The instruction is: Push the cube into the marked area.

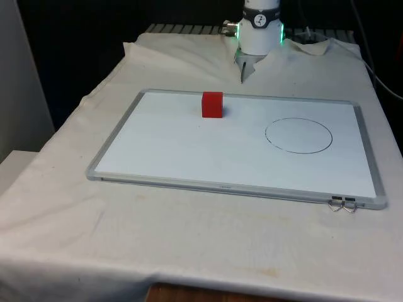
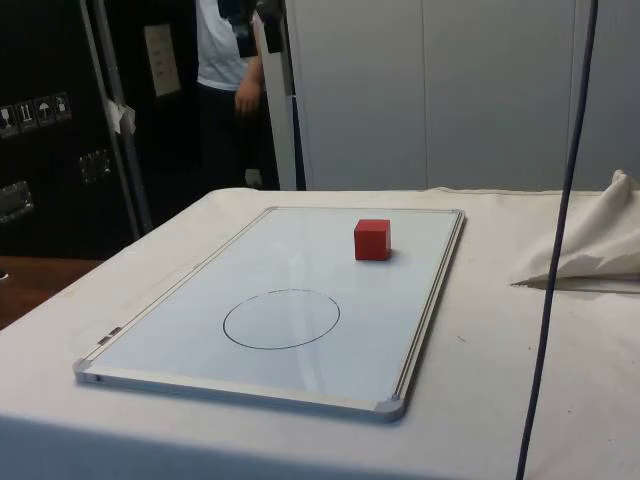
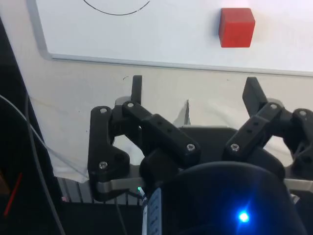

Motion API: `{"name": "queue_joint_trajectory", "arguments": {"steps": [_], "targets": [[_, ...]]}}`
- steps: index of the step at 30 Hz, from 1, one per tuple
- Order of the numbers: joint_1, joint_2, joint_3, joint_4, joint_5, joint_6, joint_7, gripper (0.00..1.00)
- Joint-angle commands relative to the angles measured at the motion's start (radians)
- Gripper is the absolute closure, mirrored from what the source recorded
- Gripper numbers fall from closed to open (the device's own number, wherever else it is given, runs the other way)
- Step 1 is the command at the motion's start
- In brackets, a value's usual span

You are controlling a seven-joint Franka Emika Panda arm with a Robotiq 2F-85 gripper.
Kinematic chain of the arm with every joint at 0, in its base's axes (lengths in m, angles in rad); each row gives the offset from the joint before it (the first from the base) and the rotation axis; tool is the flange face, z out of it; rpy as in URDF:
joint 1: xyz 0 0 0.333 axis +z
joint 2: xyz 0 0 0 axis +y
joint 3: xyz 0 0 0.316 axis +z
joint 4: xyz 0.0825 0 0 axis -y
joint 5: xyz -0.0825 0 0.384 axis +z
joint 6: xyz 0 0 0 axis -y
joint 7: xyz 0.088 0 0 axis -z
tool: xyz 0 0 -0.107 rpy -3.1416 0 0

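A red cube [image 1: 212, 104] [image 2: 372, 240] [image 3: 236, 27] rests on a whiteboard [image 1: 157, 145] [image 2: 300, 250] [image 3: 146, 34], close to its far edge on the front view's left. The marked area is a black circle [image 1: 298, 134] [image 2: 281, 318] drawn on the board's right half in the front view, well apart from the cube. In the wrist view my gripper [image 3: 195, 90] hangs open over the white cloth just outside the board's edge on the robot's side. Nothing sits between its black fingers [image 3: 137, 89], and it is clear of the cube.
Two binder clips [image 1: 343, 204] hang off the board's near right corner. The cloth bunches into folds by the robot base [image 1: 242, 69] [image 2: 590, 250]. A dark cable [image 2: 560, 230] hangs in front of the side camera. A person [image 2: 225, 50] stands beyond the table.
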Motion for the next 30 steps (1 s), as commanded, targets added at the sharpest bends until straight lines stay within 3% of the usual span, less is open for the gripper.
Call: {"name": "queue_joint_trajectory", "arguments": {"steps": [1, 4, 7, 8, 13, 14, 17, 20, 22, 27, 28, 30], "targets": [[0.0, -0.006, -0.001, -0.006, -0.001, 0.002, -0.002, 0.01], [-0.001, -0.007, -0.001, -0.007, -0.001, 0.002, -0.002, 0.09], [-0.002, -0.008, 0.0, -0.009, -0.001, 0.003, -0.003, 0.25], [-0.002, -0.009, 0.0, -0.01, -0.001, 0.003, -0.003, 0.35], [-0.002, -0.004, 0.0, -0.005, 0.0, 0.0, -0.002, 0.59], [-0.003, -0.01, 0.0, -0.01, -0.001, 0.003, -0.003, 0.59], [-0.003, -0.01, 0.0, -0.011, -0.001, 0.003, -0.003, 0.81], [-0.003, -0.005, 0.0, -0.005, 0.0, 0.0, -0.003, 0.96], [-0.007, -0.025, -0.003, -0.035, -0.005, 0.016, -0.008, 1.0], [-0.012, -0.059, -0.015, -0.104, -0.008, 0.061, -0.026, 1.0], [-0.011, -0.043, -0.014, -0.083, -0.001, 0.039, -0.024, 1.0], [-0.015, -0.073, -0.019, -0.132, -0.008, 0.081, -0.033, 1.0]]}}
